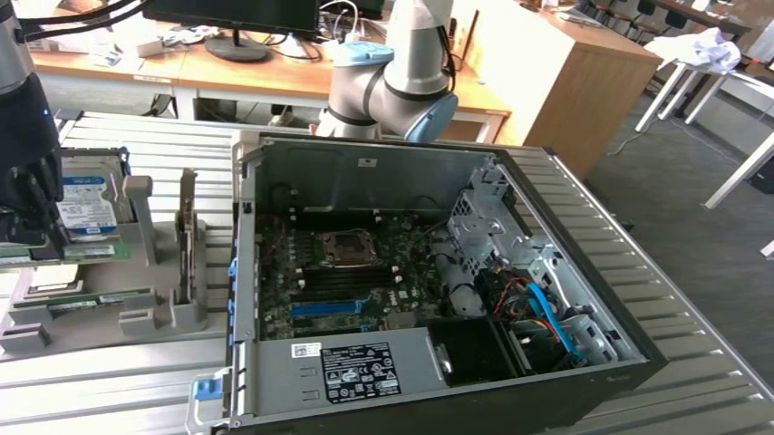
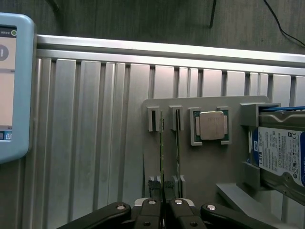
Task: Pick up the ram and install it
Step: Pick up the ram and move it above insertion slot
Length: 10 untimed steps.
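Nipped tight in the claw [image 2: 164, 210]: upper edge of the ram [image 2: 161, 148], lifted out of its slot in grey holder [image 2: 209, 167] on worktop [image 2: 95, 143], just beside its twin [image 2: 177, 143]. Could slip if knocked off-vertical w/ so thin a grip.

The setting is a robotics laboratory with office furniture around it. A collaborative robot arm [image 1: 405, 77] stands at the far edge of a table of ribbed aluminium profile [image 1: 690, 308]. An open desktop tower case [image 1: 362, 177] lies on this table with its motherboard [image 1: 351, 272] exposed. A grey parts fixture [image 2: 205, 171] presents ram sticks [image 2: 161, 148], a processor [image 2: 212, 125] and a hard drive [image 2: 281, 148]. A teach pendant [image 2: 14, 86] lies near the fixture. Wooden desks [image 1: 556, 63] and a monitor [image 1: 236, 23] stand behind.
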Available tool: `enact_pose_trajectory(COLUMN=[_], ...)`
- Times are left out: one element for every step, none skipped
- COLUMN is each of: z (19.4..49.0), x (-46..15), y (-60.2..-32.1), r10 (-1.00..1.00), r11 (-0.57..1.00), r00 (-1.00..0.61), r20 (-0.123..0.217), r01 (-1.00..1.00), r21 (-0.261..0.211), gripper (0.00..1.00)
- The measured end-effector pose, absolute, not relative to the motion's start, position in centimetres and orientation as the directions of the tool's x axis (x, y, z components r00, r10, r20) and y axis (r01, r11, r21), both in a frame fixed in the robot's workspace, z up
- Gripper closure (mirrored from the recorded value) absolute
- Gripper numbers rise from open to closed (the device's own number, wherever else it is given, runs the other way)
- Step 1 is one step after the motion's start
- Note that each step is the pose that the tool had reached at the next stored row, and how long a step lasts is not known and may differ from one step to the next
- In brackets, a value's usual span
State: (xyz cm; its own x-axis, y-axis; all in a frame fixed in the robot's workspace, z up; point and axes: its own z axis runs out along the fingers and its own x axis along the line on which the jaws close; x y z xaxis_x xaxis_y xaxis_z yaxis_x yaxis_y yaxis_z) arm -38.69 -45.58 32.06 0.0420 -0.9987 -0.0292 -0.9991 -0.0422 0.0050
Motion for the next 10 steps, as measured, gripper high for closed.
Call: enact_pose_trajectory(z=[32.17, 32.25, 32.35, 32.44, 32.52, 32.6, 32.68, 32.76, 32.84, 32.91], x=[-38.69, -38.69, -38.69, -38.69, -38.69, -38.69, -38.69, -38.69, -38.69, -38.69], y=[-45.58, -45.58, -45.58, -45.58, -45.58, -45.58, -45.58, -45.58, -45.58, -45.58], r10=[-0.999, -0.999, -0.999, -0.999, -0.999, -0.999, -0.999, -0.999, -0.999, -0.999], r11=[-0.042, -0.042, -0.042, -0.042, -0.042, -0.042, -0.042, -0.042, -0.042, -0.042], r00=[0.042, 0.042, 0.042, 0.042, 0.042, 0.042, 0.042, 0.042, 0.042, 0.042], r20=[-0.029, -0.029, -0.029, -0.029, -0.029, -0.029, -0.029, -0.029, -0.029, -0.029], r01=[-0.999, -0.999, -0.999, -0.999, -0.999, -0.999, -0.999, -0.999, -0.999, -0.999], r21=[0.005, 0.005, 0.005, 0.005, 0.005, 0.005, 0.005, 0.005, 0.005, 0.005], gripper=[0.87, 0.87, 0.87, 0.87, 0.87, 0.87, 0.87, 0.87, 0.87, 0.87])
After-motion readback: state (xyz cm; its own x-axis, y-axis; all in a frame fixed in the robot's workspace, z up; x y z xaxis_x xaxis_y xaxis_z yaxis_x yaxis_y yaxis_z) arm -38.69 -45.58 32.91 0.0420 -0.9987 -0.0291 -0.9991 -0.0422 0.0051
